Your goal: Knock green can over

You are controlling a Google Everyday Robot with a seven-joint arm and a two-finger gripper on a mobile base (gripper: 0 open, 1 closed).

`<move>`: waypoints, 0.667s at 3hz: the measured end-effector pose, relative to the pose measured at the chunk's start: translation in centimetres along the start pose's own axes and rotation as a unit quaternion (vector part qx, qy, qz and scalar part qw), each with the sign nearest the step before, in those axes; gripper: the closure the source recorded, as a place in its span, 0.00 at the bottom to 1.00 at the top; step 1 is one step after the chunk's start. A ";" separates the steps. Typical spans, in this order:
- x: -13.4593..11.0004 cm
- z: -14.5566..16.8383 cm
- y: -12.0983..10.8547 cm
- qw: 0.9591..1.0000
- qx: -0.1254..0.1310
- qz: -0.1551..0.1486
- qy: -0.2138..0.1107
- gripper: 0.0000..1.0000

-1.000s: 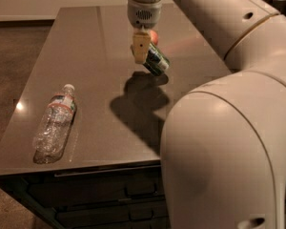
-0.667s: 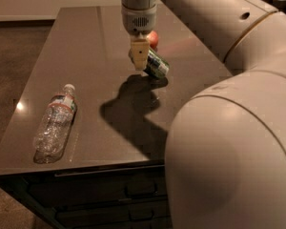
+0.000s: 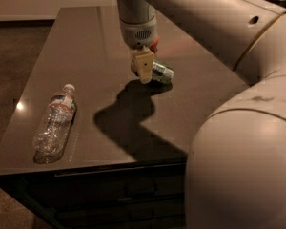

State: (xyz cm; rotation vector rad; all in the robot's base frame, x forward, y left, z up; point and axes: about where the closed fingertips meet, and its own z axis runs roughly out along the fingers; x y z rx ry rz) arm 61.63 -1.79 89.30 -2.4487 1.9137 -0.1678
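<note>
Gripper: just above centre of frame. Hangs low over the table, immediately left of the green can, touching it or all but touching. Spread or closed: cannot tell from this angle.

Green can: upper middle of frame. Lies on its side, silver end turned toward the right, apparently resting on the surface; no longer upright.

Red apple: shows only as a sliver behind the wrist, just above the can. Clear bottle: lies flat at lower left, well apart from the can.

Step in hand, by judgement: closing phase of the knock, with the can toppled and the gripper still right beside it. Next move, by judgement: calls for a slow lift up and away, with no drag across the can and no push that sets it rolling.

Edges: table's right edge is hidden behind the robot's own arm; worth avoiding any rightward shove. Front edge along the bottom of the frame lies well apart from the can.

Open room: bare tabletop to the left between gripper and bottle, and more toward upper left. Lower right crowded by the robot's own body.
</note>
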 end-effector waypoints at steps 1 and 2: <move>-0.3 0.3 -0.6 1.000 0.012 -0.003 -0.004 0.00; -0.5 0.4 -1.2 1.000 0.022 -0.003 -0.008 0.00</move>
